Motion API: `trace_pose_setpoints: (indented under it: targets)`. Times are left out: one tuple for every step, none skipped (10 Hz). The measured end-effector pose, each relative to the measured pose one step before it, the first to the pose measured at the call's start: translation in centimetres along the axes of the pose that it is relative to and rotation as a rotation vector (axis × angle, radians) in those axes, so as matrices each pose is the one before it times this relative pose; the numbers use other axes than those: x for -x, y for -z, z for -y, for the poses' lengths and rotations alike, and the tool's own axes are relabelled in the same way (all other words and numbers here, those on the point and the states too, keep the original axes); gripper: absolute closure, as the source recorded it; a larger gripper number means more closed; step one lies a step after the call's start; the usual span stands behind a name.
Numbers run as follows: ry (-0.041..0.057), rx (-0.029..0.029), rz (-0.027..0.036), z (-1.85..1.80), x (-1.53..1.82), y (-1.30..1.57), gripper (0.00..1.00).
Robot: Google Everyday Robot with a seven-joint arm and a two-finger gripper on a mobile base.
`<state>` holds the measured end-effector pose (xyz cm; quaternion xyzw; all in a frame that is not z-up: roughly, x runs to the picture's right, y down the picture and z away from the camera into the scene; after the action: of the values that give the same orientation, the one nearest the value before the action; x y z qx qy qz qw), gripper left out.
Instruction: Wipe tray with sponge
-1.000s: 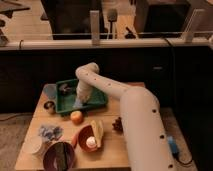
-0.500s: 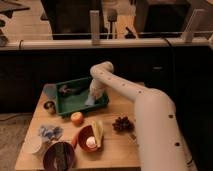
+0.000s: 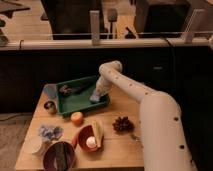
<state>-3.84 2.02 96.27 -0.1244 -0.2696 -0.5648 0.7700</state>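
A green tray (image 3: 67, 104) sits at the back left of the wooden table (image 3: 115, 150). My gripper (image 3: 96, 95) is at the tray's right end, low inside it. A pale blue-grey thing at its tip looks like the sponge (image 3: 94, 99) and rests near the tray's right wall. A dark object (image 3: 73, 90) lies along the tray's far side. My white arm (image 3: 150, 107) reaches in from the right.
An orange (image 3: 76, 118) lies in front of the tray. A red bowl (image 3: 82, 135) holds a white ball and a yellow item. Also on the table are a dark bunch of grapes (image 3: 122, 124), purple bowl (image 3: 59, 156), white cup (image 3: 34, 145), blue cloth (image 3: 50, 131) and small can (image 3: 49, 106).
My gripper has moved from the tray's left-middle part to its right end, and the arm swung right with it.
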Motion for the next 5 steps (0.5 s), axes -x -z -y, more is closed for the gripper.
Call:
trace_pose_setpoints:
  targets:
    - [0.00003, -0.00133, 0.00084, 0.056, 0.039, -0.001, 1.0]
    - [-0.00229, -0.00049, 0.00052, -0.124, -0.009, 0.031, 1.0]
    - [0.00074, 0.0, 0.00037, 0.054, 0.021, -0.017, 1.0]
    - [0.00127, -0.00016, 0.00036, 0.096, 0.027, -0.026, 1.0]
    - [-0.00006, 0.00014, 0.0002, -0.014, 0.007, -0.006, 1.0]
